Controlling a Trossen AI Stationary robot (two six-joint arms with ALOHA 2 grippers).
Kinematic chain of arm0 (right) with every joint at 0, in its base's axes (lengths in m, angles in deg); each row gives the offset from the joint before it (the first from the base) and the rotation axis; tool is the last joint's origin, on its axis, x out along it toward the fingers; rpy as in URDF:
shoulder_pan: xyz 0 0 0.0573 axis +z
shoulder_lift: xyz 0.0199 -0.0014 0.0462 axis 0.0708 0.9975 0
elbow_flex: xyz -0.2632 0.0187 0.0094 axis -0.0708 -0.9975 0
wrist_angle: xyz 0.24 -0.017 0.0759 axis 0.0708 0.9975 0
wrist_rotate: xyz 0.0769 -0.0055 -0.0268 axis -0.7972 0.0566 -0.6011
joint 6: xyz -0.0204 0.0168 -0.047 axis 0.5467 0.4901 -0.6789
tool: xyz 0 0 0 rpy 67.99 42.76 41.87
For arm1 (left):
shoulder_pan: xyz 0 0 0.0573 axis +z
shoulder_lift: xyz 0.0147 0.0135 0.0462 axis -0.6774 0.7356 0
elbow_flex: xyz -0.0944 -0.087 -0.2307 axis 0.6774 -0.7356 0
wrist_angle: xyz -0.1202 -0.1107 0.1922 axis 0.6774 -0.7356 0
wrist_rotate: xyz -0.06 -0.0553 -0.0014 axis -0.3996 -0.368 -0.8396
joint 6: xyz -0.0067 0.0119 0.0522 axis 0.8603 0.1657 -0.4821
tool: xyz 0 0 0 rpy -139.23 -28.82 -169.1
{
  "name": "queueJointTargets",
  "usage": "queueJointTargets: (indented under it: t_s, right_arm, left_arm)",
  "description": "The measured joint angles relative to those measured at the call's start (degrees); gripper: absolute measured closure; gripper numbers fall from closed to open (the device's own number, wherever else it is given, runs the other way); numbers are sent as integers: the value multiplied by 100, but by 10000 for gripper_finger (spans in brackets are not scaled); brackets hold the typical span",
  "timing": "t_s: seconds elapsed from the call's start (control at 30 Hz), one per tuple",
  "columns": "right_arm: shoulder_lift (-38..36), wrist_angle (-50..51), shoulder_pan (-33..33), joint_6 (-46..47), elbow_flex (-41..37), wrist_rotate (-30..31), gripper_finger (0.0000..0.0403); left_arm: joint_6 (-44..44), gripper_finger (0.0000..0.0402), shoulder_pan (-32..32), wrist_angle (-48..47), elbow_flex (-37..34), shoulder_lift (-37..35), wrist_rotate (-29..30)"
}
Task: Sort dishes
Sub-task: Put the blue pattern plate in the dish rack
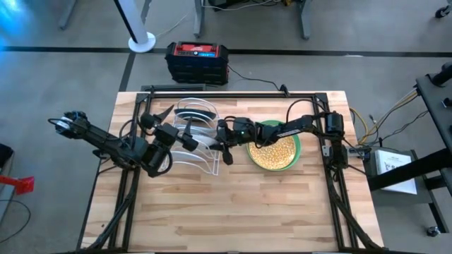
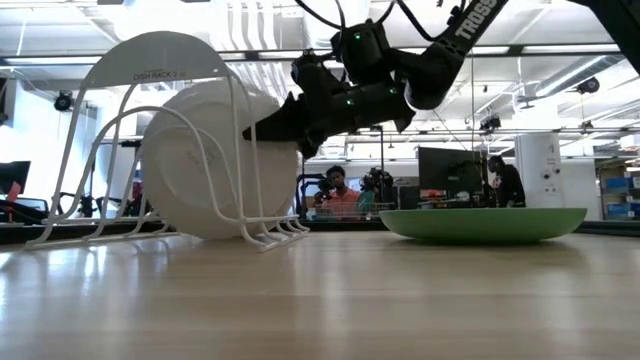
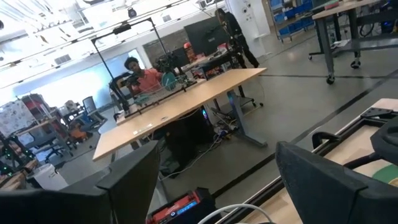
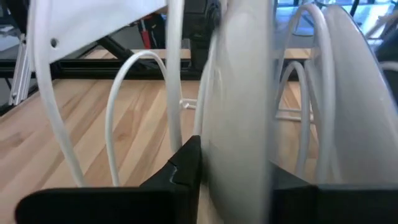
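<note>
A white wire rack (image 1: 185, 156) stands left of the middle of the table, toward the far edge. A white plate (image 2: 200, 160) stands on edge in it, and a dark plate (image 1: 195, 110) stands in a farther slot. My right gripper (image 2: 262, 130) reaches in from the table's right and is shut on the white plate's rim. A yellowish patterned plate (image 1: 272, 152) lies on a light green plate (image 2: 480, 222) to the right of the rack. My left gripper (image 3: 217, 186) hangs raised at the rack's left, open, with nothing between its fingers. My right gripper pinches the white plate's rim (image 4: 239, 162) between its two fingers, one on each face, on the plate's upper right side. The fingers (image 4: 183, 171) come from the table's right, slanting slightly down. The plate stands upright on edge, its lower edge (image 2: 210, 235) down between the rack's wires.
A black and red box (image 1: 198, 60) sits on the floor beyond the far edge. Dark frame rails (image 1: 212, 92) run along the table's back and sides. Bare wood (image 1: 226, 212) spreads toward the near edge. People (image 2: 340, 195) sit at desks in the room behind.
</note>
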Motion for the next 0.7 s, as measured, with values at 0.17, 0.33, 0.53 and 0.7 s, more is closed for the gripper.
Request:
queueJointTargets:
  t_s: [0.17,0.33,0.53,0.7]
  right_arm:
    - [0,159,2,-144,82,-4,375]
    - [0,159,2,-185,82,-4,384]
    - [-2,165,-2,-70,82,4,346]
    - [-2,176,-2,30,82,15,315]
  left_arm:
    - [4,95,0,-2,0,0,2]
    - [4,95,0,0,0,0,5]
    - [-18,95,0,0,0,0,9]
    - [-42,95,0,0,0,0,9]
